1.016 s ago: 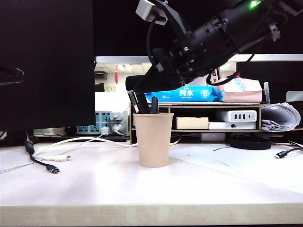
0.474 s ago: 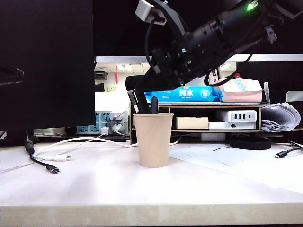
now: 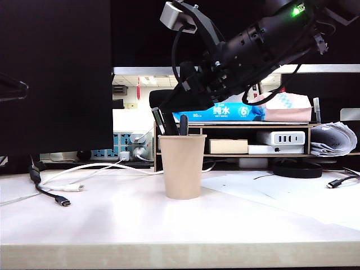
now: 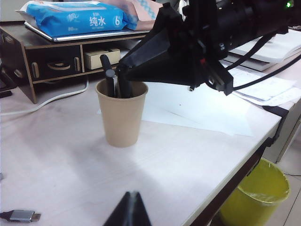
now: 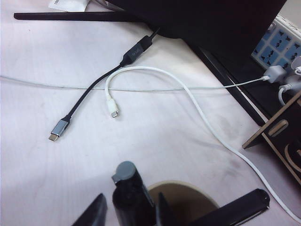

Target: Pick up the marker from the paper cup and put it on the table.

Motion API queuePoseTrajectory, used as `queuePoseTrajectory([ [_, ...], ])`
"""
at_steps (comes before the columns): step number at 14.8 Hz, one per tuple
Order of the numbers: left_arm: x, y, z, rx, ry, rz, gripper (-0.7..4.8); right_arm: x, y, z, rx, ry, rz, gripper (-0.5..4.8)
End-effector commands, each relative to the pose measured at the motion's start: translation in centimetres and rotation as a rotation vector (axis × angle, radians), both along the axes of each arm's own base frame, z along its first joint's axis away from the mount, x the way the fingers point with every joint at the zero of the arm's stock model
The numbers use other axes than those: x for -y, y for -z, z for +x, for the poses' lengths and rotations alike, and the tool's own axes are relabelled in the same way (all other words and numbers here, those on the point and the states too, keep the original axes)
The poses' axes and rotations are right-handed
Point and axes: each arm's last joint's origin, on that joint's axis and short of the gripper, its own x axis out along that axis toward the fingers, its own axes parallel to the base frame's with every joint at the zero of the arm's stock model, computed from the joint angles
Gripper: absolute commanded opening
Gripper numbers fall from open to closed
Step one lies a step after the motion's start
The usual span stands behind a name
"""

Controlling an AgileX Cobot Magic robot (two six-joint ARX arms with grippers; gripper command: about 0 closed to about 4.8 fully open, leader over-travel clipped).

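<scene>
My right fingers [image 5: 127,214] straddle the thick black cylindrical marker [image 5: 131,197] standing in the plain beige paper cup [image 3: 181,166] on the white desk [image 3: 169,219], seemingly clamped. Next: lift straight up. Left fingers [image 4: 129,212] look closed, parked aside.

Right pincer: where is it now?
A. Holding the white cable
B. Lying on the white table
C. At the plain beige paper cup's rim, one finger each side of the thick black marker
C: the right wrist view shows the right pincer straddling the thick black marker, which stands in the beige paper cup.
</scene>
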Motion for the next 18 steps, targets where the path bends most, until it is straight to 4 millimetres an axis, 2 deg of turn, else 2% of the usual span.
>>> queuePoseTrajectory([
  [1, 0.0, -0.1, 0.0, 0.007, 0.001, -0.001, -0.06, -0.1, -0.1, 0.1, -0.007, 0.009, 0.026, 1.12],
  [6, 0.0, -0.1, 0.0, 0.007, 0.001, -0.001, -0.06, -0.1, -0.1, 0.1, -0.005, 0.009, 0.028, 0.80],
  [8, 0.0, -0.1, 0.0, 0.007, 0.001, -0.001, -0.06, -0.1, -0.1, 0.1, -0.006, 0.009, 0.028, 0.43],
  [11, 0.0, -0.1, 0.0, 0.007, 0.001, -0.001, -0.06, -0.2, -0.3, 0.2, 0.009, 0.013, 0.039, 0.40],
  [16, 0.0, -0.1, 0.0, 0.007, 0.001, -0.001, -0.06, 0.3, -2.5, 0.2, 0.071, 0.086, 0.140, 0.40],
  [18, 0.0, -0.1, 0.0, 0.007, 0.001, -0.001, -0.06, 0.7, -3.9, 0.0, 0.097, 0.095, 0.182, 0.40],
])
